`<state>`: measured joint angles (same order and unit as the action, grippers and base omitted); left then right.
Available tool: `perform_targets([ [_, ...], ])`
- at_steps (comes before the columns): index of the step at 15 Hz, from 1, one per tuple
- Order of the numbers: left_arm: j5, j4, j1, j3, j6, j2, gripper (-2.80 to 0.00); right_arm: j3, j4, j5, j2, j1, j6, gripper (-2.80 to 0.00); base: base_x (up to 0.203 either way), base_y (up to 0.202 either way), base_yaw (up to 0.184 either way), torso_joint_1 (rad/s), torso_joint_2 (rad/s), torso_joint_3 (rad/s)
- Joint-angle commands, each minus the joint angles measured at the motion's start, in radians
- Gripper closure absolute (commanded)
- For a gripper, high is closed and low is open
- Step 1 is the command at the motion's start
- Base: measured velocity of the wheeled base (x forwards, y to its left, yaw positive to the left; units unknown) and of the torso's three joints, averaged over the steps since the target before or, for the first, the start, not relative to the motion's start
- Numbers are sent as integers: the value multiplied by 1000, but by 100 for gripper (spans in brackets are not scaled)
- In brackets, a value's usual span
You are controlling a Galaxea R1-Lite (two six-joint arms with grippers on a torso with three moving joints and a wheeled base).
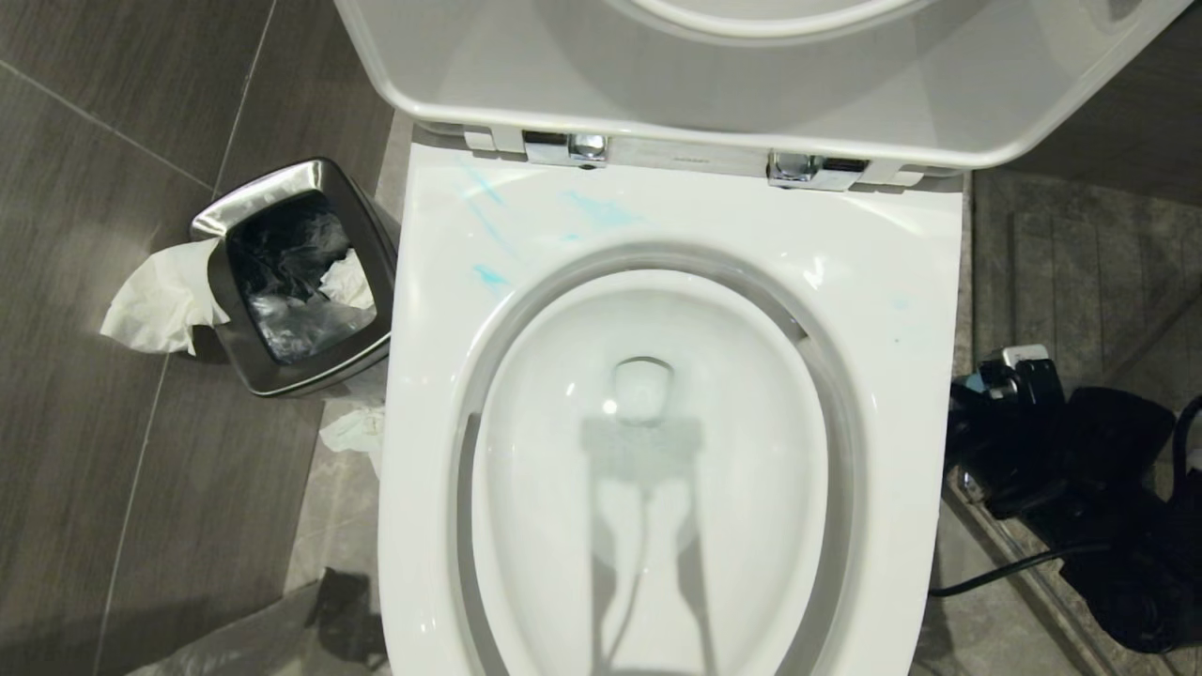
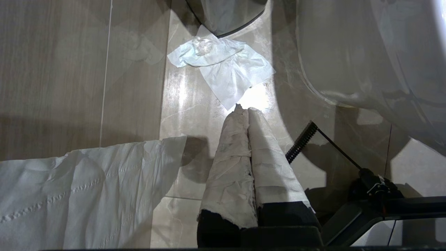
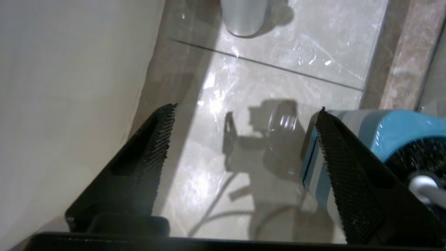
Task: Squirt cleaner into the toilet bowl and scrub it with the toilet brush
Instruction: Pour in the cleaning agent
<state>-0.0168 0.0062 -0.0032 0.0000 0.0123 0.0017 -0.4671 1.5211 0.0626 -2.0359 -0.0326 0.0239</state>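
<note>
Right wrist view: our right tool point(image 3: 244, 139) is spread wide over the floor, gripping nothing. The toilet brush point(image 3: 423, 183) sits just beside its outer finger, bristle head down in the blue holder point(image 3: 379, 130), handle pointing up; right arm is nearer. Left tool point(image 2: 245, 115) is clenched, parked low by the toilet's left side. Toilet bowl point(image 1: 423, 394) holds water; cleaner point(image 1: 601, 208) smears its back-left rim. Bin point(image 1: 286, 178) holds a liner and tissue.

The bin point(image 1: 296, 277) stood on the floor point(image 1: 113, 422) left of the toilet bowl point(image 1: 883, 310), tissue point(image 1: 160, 300) draped over its left rim.
</note>
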Motion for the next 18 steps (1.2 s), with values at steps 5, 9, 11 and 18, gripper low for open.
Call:
perform_targets([
  [5,0,0,0,2,0,0,0,-244,9,-2,-182,17,17,-280,0,0,0,0,0,0],
  [9,0,0,0,2,0,1,0,-394,9,1,-246,22,38,-280,0,0,0,0,0,0],
  [11,0,0,0,2,0,1,0,-465,9,24,-266,20,38,-280,0,0,0,0,0,0],
  [18,0,0,0,2,0,0,0,-657,9,59,-330,7,30,-280,0,0,0,0,0,0],
])
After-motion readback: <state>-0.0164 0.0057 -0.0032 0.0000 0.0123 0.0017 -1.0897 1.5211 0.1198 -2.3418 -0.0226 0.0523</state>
